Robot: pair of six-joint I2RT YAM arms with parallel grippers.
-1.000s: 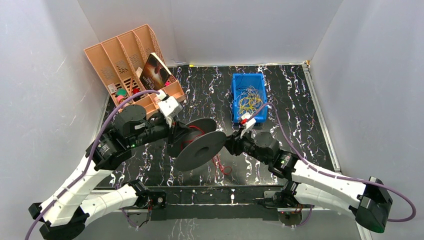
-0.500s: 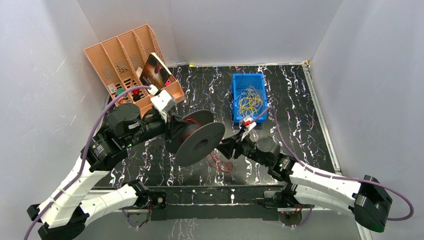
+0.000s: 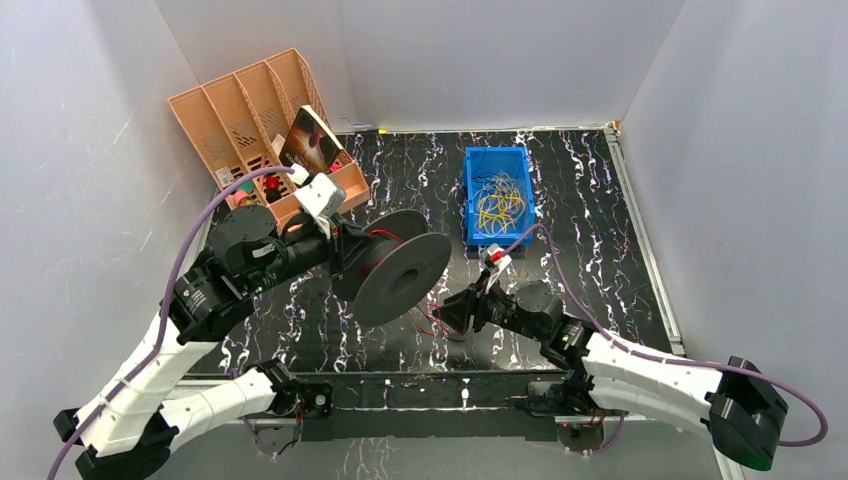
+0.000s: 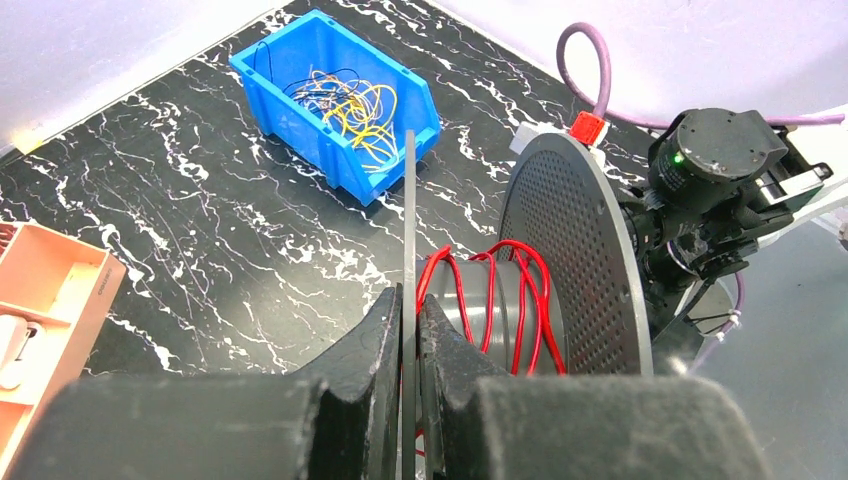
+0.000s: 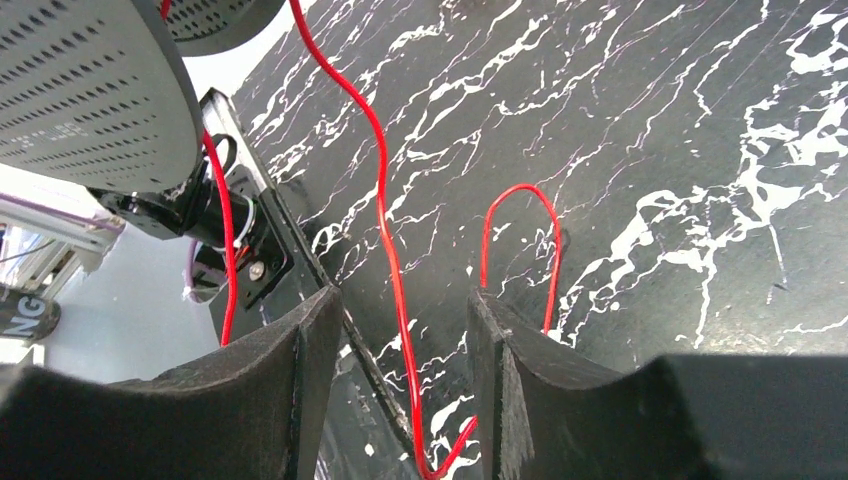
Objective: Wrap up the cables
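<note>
The left gripper (image 4: 408, 310) is clamped tight on the thin rim of one flange of the black perforated plastic spool (image 3: 400, 280). It holds the spool clear of the black white-veined table (image 3: 600, 200), with the hub axis running roughly from 10 to 4 o'clock in the top view. A few turns of the thin red cable (image 4: 500, 290) already sit on the grey hub. The rest drops off the spool toward 5 o'clock and lies in loose loops on the table just below it.

The right gripper (image 5: 402, 300) is low over those loops, its jaws about half open and gripping nothing. In its wrist view one strand comes in from the spool at 11 o'clock and runs down between the two fingers toward 6 o'clock, so its long axis lies along the fingers rather than across them. It looks clear of both pads, though not for certain. A second, hairpin loop lies just beside the right-hand finger, at about 1 o'clock from it.

The right arm is plainly the nearer one to the slack. From its jaws the spool lies at about 10 o'clock in the top view. Closing here would probably pinch the single strand, provided the hairpin loop is not caught with it.
</note>
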